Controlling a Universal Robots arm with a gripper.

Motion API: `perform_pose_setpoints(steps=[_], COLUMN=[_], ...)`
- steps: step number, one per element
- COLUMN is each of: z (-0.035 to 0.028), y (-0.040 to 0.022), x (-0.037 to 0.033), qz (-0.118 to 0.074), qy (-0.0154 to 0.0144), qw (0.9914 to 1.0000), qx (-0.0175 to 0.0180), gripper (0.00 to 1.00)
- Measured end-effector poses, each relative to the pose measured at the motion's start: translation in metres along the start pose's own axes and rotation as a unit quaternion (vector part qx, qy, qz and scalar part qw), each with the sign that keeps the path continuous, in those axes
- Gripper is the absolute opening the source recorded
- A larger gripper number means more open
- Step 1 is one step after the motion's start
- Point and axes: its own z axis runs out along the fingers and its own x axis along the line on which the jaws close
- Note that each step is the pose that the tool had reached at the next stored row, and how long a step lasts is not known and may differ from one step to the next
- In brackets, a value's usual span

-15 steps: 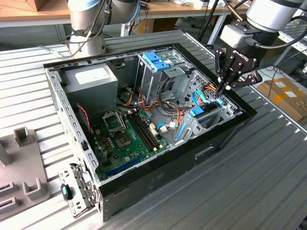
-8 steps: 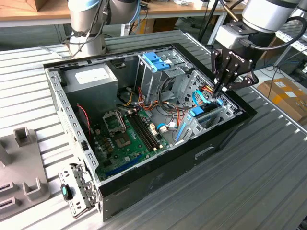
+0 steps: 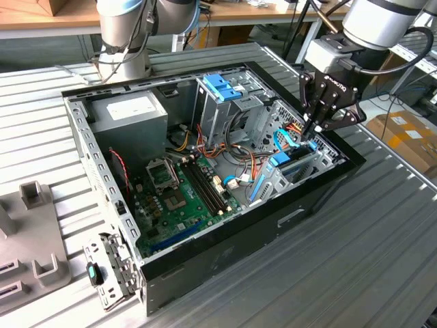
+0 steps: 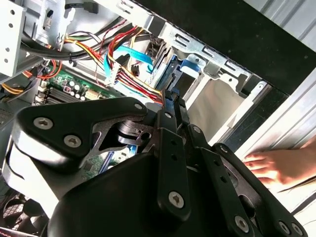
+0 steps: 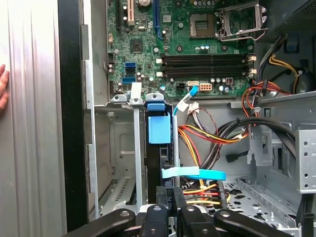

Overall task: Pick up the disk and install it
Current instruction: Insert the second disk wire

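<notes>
Ribbed grey tabletop [image 3: 382,260] carries one open computer case [image 3: 225,253] — I count one motherboard [image 3: 181,198], one upright drive cage [image 3: 222,102], one disk [image 5: 159,129]. My gripper [image 3: 315,130] hangs over the case's corner bay, fingers drawn narrow, gripping the disk's top edge. That disk stands on edge in the bay directly below the fingertips — dark, flat, blue-railed. One hand [image 4: 274,167] rests on the table beside the case.
</notes>
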Motion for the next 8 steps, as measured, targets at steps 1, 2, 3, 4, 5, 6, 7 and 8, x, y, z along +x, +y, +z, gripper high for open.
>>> perform_pose_setpoints(steps=[1, 2, 3, 4, 5, 6, 7, 8], z=[0.0011, 0.0016, 0.002, 0.0028, 0.0039, 0.007, 0.0084, 0.0094], y=[-0.0022, -0.004, -0.0043, -0.0042, -0.0042, -0.0043, -0.0042, -0.0042], x=[-0.0004, -0.0006, -0.0007, -0.0008, -0.0007, -0.0008, -0.0008, -0.0008], qz=[0.0, 0.0, 0.0, 0.0, 0.0, 0.0, 0.0, 0.0], qy=[0.0, 0.0001, 0.0001, 0.0, -0.0001, 0.0, 0.0, 0.0001], qw=[1.0, 1.0, 1.0, 1.0, 1.0, 1.0, 1.0, 1.0], qx=[0.0, 0.0, 0.0, 0.0, 0.0, 0.0, 0.0, 0.0], gripper=[0.16, 0.16, 0.16, 0.16, 0.16, 0.16, 0.16, 0.16])
